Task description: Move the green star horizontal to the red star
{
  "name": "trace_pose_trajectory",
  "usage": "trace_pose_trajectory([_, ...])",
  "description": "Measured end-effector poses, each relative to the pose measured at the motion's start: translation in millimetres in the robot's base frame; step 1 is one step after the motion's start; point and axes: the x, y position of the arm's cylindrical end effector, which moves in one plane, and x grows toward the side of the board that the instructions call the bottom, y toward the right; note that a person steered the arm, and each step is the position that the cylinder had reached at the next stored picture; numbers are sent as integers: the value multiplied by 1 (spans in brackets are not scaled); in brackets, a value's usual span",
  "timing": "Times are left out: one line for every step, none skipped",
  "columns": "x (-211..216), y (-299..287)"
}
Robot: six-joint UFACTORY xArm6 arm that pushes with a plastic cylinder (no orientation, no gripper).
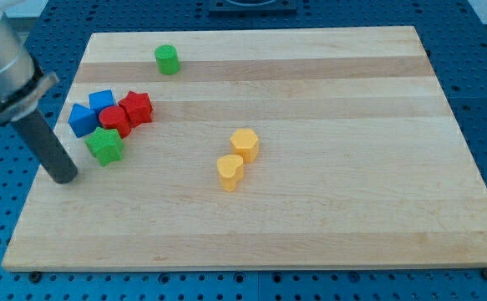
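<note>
Camera view, my tip (63, 177) left of green star (104, 145), not touching red star (136, 109), no fingers.

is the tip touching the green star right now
No, my tip sits apart from the green star, toward the view's left and slightly lower, with bare board showing between them.

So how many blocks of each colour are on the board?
Green: 2, star and cylinder
Red: 2, star and round one
Blue: 2, and
Yellow: 2, and
Total: 8
</note>
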Motion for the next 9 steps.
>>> trace_pose_trajectory([-17,-17])
trace_pose_trajectory([-27,-18])
trace_pose_trajectory([-27,-5])
trace_pose_trajectory([-27,21])
trace_pose_trajectory([-27,58])
trace_pose_trajectory([-29,97])
trace_pose_trajectory([-41,131])
trace_pose_trajectory([-54,146])
trace_pose_trajectory([-64,146])
